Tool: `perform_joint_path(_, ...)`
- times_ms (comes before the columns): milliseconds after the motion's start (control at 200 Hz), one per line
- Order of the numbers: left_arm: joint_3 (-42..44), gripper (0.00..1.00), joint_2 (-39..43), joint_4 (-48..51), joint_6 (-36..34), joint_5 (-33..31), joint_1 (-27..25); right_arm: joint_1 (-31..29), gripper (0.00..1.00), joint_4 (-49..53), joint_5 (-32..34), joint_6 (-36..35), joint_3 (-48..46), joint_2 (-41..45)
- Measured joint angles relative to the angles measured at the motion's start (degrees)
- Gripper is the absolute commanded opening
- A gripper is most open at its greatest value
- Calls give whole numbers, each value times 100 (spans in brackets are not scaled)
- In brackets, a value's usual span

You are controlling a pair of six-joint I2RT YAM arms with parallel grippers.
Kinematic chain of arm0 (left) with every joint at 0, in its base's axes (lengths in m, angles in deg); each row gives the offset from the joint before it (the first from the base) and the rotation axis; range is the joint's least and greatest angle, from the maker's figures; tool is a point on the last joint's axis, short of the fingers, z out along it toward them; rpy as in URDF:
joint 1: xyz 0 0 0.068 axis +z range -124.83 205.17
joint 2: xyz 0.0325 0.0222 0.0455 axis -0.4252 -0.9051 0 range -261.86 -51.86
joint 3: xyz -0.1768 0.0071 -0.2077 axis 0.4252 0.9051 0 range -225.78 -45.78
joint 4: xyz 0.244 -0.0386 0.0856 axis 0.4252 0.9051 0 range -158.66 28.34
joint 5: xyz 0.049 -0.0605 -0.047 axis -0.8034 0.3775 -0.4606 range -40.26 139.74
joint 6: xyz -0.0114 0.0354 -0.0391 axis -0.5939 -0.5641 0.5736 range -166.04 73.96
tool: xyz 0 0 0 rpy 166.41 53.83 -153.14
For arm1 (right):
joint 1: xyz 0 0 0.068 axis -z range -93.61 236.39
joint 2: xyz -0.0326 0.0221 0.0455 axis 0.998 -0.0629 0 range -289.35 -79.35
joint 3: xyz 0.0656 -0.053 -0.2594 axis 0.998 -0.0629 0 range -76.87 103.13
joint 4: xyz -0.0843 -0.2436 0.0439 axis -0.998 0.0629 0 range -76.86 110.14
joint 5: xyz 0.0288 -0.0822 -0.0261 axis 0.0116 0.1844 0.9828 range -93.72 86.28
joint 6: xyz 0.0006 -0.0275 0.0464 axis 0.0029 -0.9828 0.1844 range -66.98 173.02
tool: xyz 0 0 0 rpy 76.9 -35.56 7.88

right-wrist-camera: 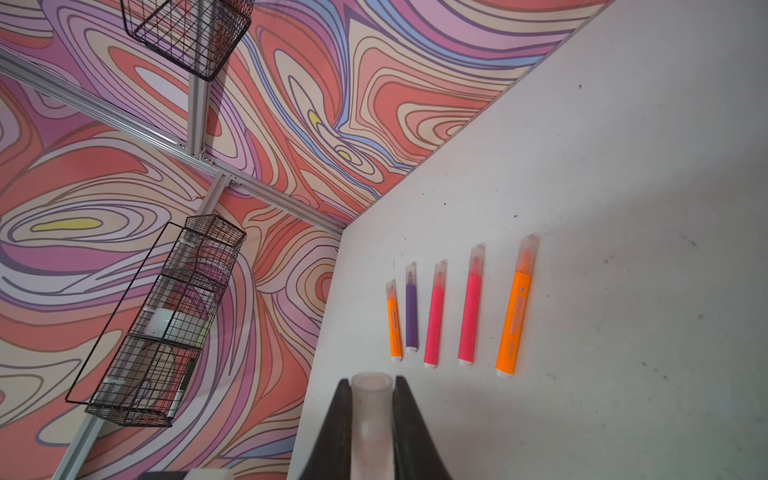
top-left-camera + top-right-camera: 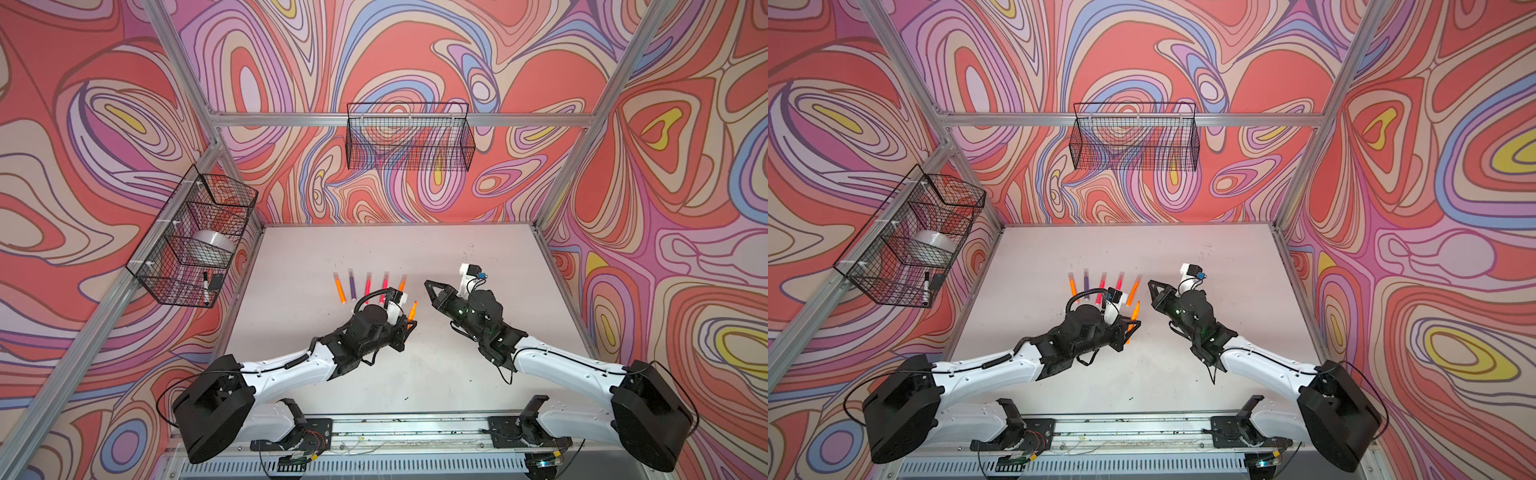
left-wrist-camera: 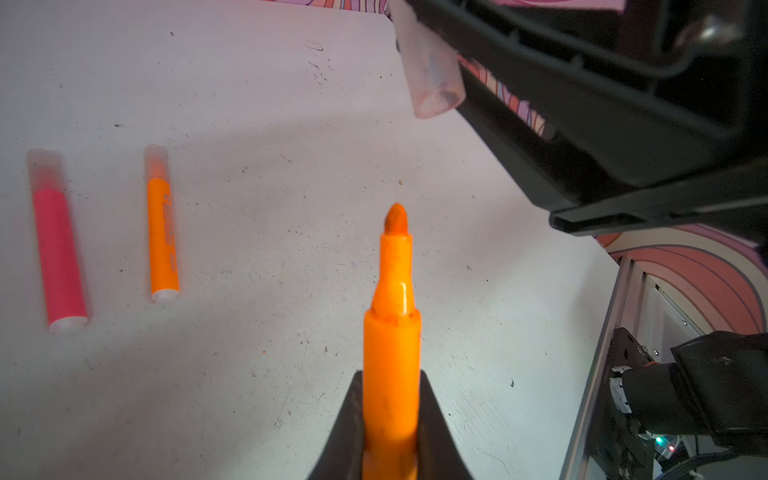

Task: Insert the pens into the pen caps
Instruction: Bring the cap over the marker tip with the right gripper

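Your left hand (image 3: 390,376) pinches the orange pen (image 3: 391,349) on its barrel; your right hand (image 1: 371,380) pinches a pen cap (image 1: 371,415), one o'clock of its tip; both look light, stiff, slippery.

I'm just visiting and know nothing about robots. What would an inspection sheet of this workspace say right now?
Surface: white table, scuffed and speckled.
Job's things: five capped pens in a row; one bare orange pen and one cap lifted, apart.
Clutter: nothing seen.
Claws: left claw shut on the orange pen; right claw shut on the cap.
Cables: black cables along both arms.
Surroundings: swirl-patterned walls; side basket holds tape roll and marker; rear basket on the back wall.
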Motion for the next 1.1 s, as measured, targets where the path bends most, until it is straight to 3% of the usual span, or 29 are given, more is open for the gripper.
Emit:
perform_joint_path(476, -63, 0, -94, -52, 61, -7, 0, -160, 0, -382, -92, 55, 2, -520)
perform_joint_path(1102, -72, 0, -90, -33, 76, -212, 0, -345, 0, -444, -120, 66, 2, -505)
